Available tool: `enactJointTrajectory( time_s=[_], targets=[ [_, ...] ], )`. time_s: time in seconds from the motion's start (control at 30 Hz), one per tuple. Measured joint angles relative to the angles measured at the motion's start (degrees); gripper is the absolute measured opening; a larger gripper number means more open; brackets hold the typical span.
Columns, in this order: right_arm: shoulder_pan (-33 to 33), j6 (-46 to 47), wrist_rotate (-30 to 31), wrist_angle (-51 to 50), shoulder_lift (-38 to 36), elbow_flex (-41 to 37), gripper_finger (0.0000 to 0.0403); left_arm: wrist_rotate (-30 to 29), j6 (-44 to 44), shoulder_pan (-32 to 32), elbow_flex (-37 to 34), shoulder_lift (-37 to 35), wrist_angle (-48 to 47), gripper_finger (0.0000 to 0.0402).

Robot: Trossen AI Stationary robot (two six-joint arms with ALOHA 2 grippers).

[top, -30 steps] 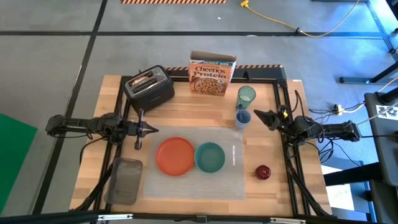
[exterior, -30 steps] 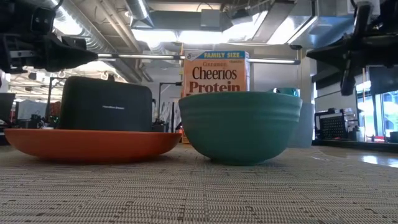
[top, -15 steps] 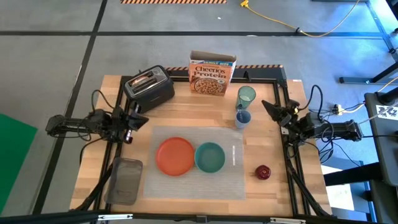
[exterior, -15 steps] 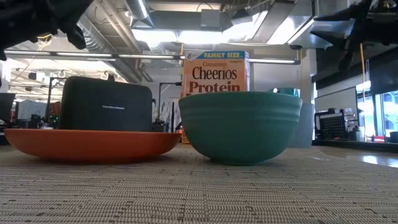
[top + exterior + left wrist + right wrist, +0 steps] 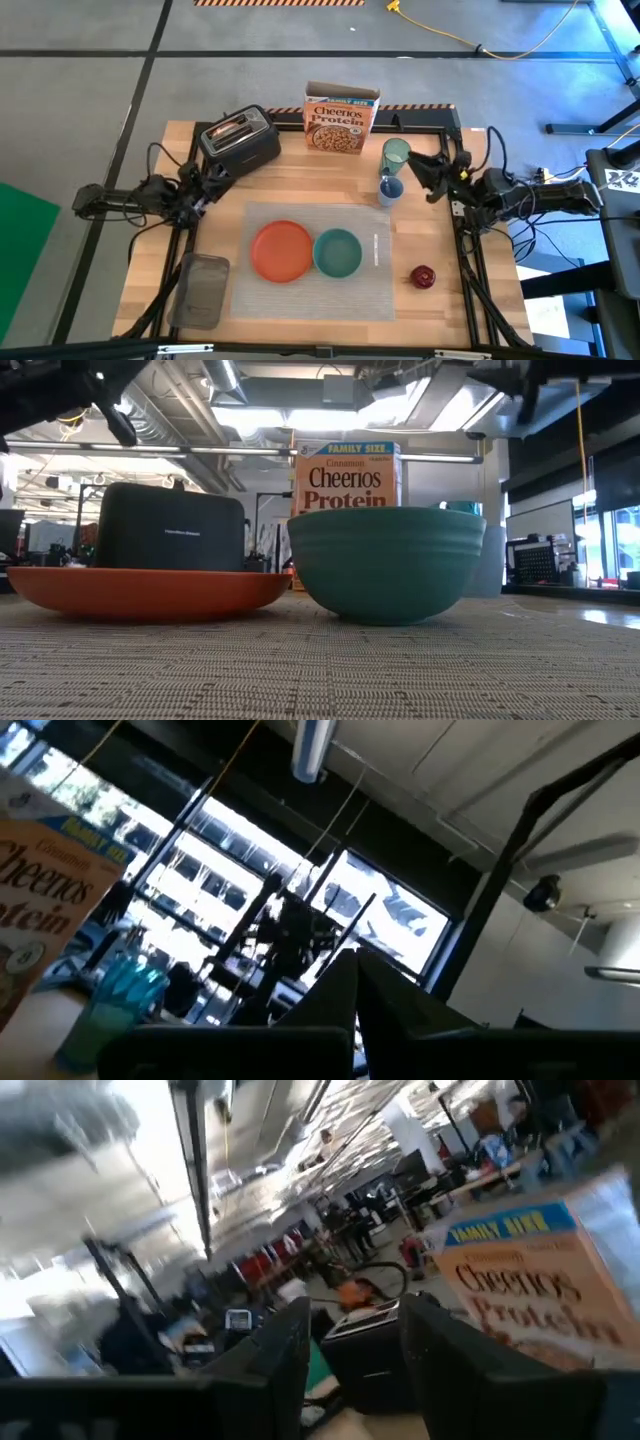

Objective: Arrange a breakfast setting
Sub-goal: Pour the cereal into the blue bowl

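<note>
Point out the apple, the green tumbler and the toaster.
apple (image 5: pixel 423 276), high view, top of the fruit.
green tumbler (image 5: pixel 396 155), high view, its open rim.
toaster (image 5: pixel 240 139), high view, top by the slots.

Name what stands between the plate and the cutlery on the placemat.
The teal bowl stands between the plate and cutlery on the placemat, seen in the high view.

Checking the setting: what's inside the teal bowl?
From above, the teal bowl looks empty, only its bare inside showing. The placemat beneath it is covered.
</note>
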Motion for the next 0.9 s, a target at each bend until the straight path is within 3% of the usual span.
enactJointTrajectory(
  time_s=[0.1,0.2,0.3,0.4,0.53,0.63,0.8,0.9],
  targets=[
    [-0.3,-3.6,6.7,-2.4,5.1,5.4,0.0147,-0.4,0.5,0.0,2.6,2.7,-5.0,0.0001],
    [-4.3,-6.0,6.7,-12.6,9.3,12.1,0.0147,-1.4,2.4,0.0,8.1,7.9,-15.6,0.0014],
    [-12.2,-6.3,-0.7,-24.9,14.1,19.7,0.0147,-1.9,7.2,0.0,15.1,15.3,-22.8,0.0041],
    [-21.8,-7.8,-9.9,-33.9,19.1,26.3,0.0147,-4.2,11.7,0.0,20.6,22.2,-24.3,0.0077],
    [-33.9,-12.7,-22.7,-38.8,25.1,32.7,0.0147,-10.1,15.4,1.3,27.5,29.5,-24.1,0.0136],
    [-41.7,-15.5,-31.8,-39.2,28.7,35.3,0.0157,-10.6,15.8,3.9,32.0,33.6,-27.3,0.0180],
    [-51.3,-18.8,-44.5,-39.0,33.8,37.0,0.0227,-8.5,13.9,8.9,38.1,39.0,-34.8,0.0240],
    [-54.4,-21.2,-47.5,-38.9,36.9,37.0,0.0291,-9.0,10.7,12.0,41.5,42.3,-38.8,0.0266]
  ],
)
